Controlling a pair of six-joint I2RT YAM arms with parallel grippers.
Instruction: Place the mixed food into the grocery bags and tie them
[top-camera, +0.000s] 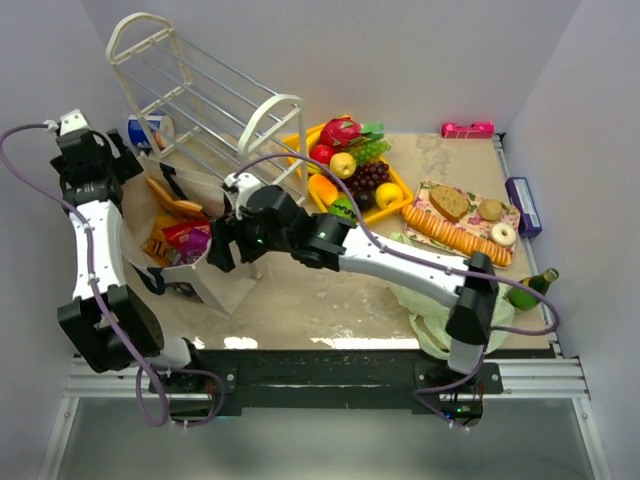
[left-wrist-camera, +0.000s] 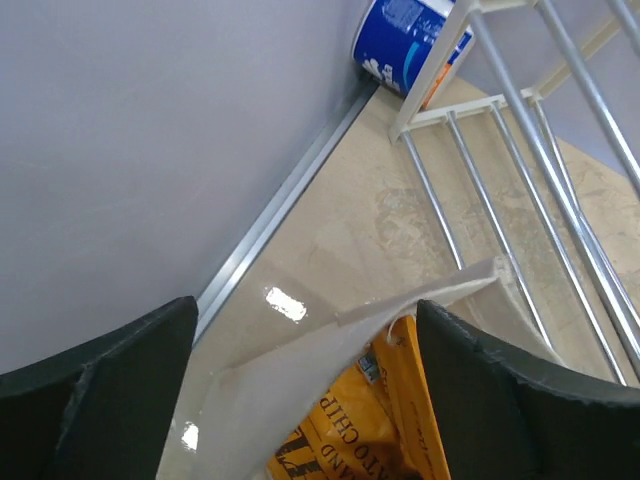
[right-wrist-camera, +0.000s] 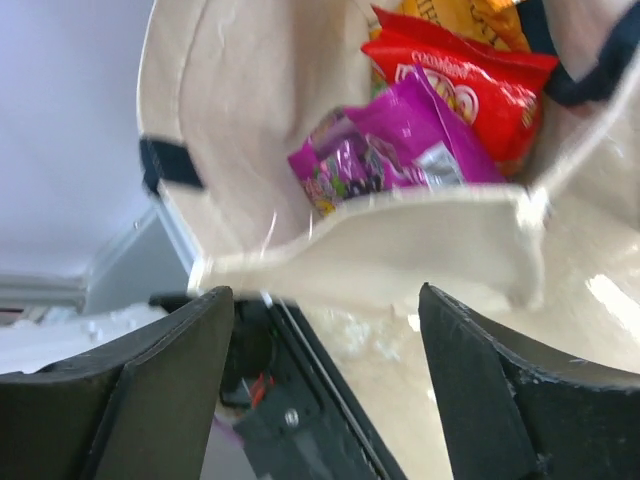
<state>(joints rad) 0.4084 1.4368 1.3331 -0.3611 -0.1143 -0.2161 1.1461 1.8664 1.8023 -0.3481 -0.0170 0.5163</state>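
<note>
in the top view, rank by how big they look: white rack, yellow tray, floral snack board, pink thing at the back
1. white rack, clearly largest
2. yellow tray and floral snack board, about alike, not ranked
3. pink item, smallest

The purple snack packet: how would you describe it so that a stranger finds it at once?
Find the white wire rack at the far left of the table; the stiff beige fabric tote with dark handles stands in front of it. Inside, the purple snack packet lies nearest the tote's rim, beside a red packet; nothing else there is purple.
</note>
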